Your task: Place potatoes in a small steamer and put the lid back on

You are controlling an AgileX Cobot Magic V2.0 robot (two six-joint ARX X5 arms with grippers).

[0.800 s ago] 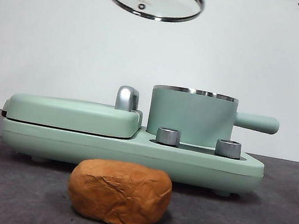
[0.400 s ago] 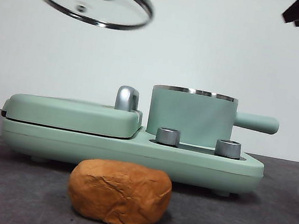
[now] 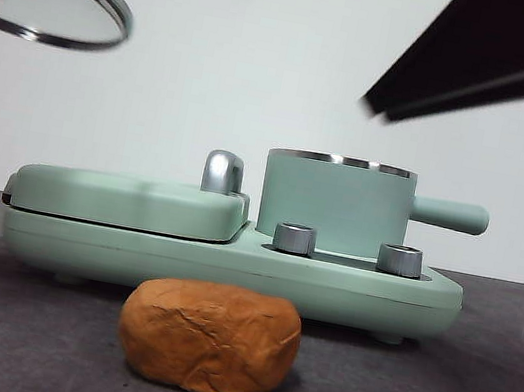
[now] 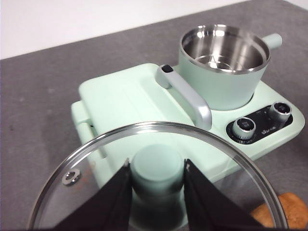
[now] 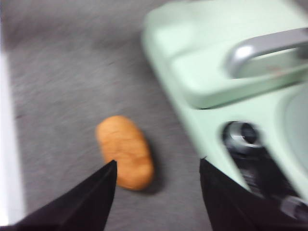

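Orange-brown potato (image 3: 209, 337), oblong, creased wrinkled skin, on table

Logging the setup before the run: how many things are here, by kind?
Potato: 1
Steamer pot: 1
Glass lid, in the left claw: 1
Mint-green appliance base with flat griddle lid: 1
Control knobs: 2
Claws, counting the right claw: 2
Total: 8
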